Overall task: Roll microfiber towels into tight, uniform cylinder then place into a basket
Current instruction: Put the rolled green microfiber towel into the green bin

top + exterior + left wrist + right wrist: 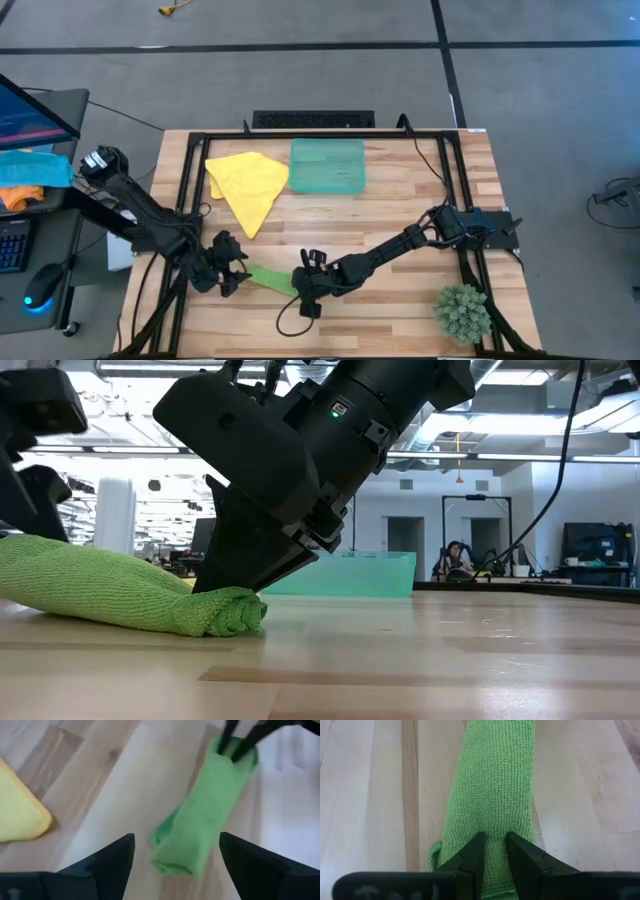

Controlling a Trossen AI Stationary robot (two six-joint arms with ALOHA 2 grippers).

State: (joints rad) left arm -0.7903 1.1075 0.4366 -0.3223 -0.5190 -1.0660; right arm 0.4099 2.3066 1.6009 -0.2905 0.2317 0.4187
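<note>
I've got the green towel (268,279) rolled into a cylinder near the front edge of the table (400,215), at about six o'clock from the basket (327,165). Right gripper (304,290) is set over one end, not yet closed on it, of the roll, fingers narrow with a ridge of cloth between them; in its own wrist view the fingertips (479,851) sit over the near end and the roll runs straight away from them. Left gripper (226,278) stands wide, holding nothing, just off the other end; its wrist view shows the loose end of the roll (177,857) lying between and just beyond its fingers (115,855), not touched.

So the relation that matters: the roll's long axis runs between the two grippers, roughly nine to three with a slight tilt, right gripper at the three o'clock end, left at the nine. The basket sits well apart at twelve, and the yellow towel (250,185), unrolled, lies just beside it at nine. The right arm is nearer to a hold, so I judge the carry is its job.

Hard to read: I can't tell how tight the left end of the roll is.
</note>
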